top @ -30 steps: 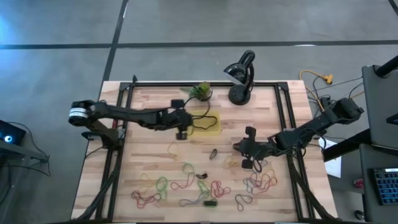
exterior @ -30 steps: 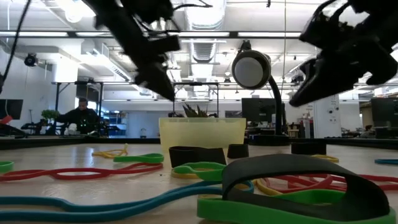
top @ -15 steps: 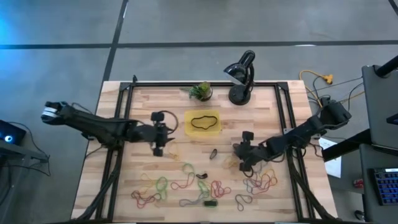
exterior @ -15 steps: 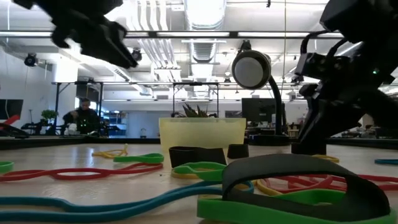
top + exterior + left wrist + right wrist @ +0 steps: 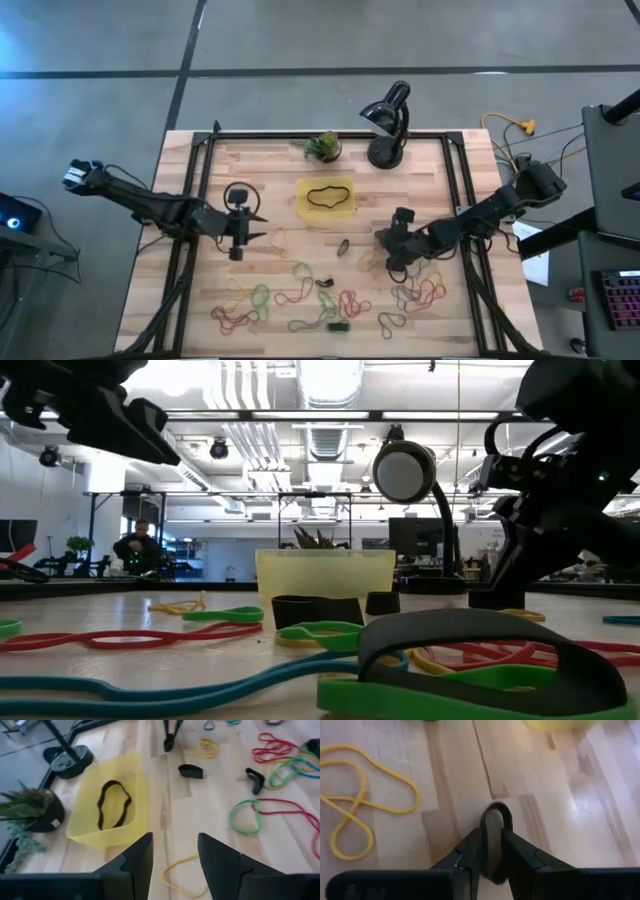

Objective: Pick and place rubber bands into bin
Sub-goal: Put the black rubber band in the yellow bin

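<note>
The yellow bin (image 5: pixel 345 207) stands mid-table with a large dark rubber band (image 5: pixel 100 810) lying inside it. Many coloured rubber bands (image 5: pixel 300 296) lie scattered along the near side. My left gripper (image 5: pixel 238 243) hovers open and empty left of the bin, above a yellow band (image 5: pixel 180 879). My right gripper (image 5: pixel 393 265) is down at the table right of the bin. Its narrowly parted fingers (image 5: pixel 470 845) stand on either side of a small dark band (image 5: pixel 496 811), which rests on the wood. My right gripper comes at the small dark band slanting down from the table's right side, with the band's loop (image 5: pixel 495 809) running in between its fingers. I cannot tell whether the fingers touch it. The band rests on the table.
A potted plant (image 5: pixel 323 147) and a black desk lamp (image 5: pixel 388 125) stand at the far edge behind the bin. Two more small dark bands (image 5: pixel 190 771) (image 5: pixel 255 779) lie between bin and scatter. A black metal frame (image 5: pixel 200 150) borders the table.
My left gripper has drawn back from beside the bin toward the table's left edge, staying open; the large dark band stays in the bin. My right gripper has sunk to the table and tipped further down over the small dark band.
</note>
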Available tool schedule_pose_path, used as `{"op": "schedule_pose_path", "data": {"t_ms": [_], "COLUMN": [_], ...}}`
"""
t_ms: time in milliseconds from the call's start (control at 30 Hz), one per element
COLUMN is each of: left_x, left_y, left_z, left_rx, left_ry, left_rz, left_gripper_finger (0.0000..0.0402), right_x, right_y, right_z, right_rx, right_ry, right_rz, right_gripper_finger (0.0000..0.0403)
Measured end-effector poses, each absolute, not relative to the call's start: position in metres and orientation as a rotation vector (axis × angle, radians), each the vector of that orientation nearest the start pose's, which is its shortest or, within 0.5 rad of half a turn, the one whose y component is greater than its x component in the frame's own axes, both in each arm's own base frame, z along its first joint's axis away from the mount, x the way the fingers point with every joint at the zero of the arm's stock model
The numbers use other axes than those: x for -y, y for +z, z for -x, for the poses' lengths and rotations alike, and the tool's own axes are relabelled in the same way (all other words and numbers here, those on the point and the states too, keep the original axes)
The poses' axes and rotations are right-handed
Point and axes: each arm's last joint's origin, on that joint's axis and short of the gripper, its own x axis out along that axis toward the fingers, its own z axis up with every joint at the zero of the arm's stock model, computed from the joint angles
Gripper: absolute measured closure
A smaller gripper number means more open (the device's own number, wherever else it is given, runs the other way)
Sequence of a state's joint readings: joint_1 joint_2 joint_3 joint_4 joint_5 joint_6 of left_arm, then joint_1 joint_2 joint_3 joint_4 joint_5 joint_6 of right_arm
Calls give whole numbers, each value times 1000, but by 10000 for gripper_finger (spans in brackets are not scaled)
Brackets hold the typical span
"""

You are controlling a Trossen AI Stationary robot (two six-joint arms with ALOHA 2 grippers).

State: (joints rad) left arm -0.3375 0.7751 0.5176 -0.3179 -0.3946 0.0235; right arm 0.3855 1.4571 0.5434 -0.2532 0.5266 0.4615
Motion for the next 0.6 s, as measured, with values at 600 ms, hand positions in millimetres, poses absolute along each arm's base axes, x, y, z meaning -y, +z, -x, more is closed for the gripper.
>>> {"op": "schedule_pose_path", "data": {"t_ms": [600], "left_x": [48], "left_y": [220], "left_z": [-156], "left_rx": [-573], "left_ry": [32], "left_rz": [-203], "left_gripper_finger": [262], "right_x": [-69], "right_y": [122], "right_z": [-213], "right_rx": [-1004], "right_ry": [-334], "right_rz": [43], "right_gripper_finger": [344]}}
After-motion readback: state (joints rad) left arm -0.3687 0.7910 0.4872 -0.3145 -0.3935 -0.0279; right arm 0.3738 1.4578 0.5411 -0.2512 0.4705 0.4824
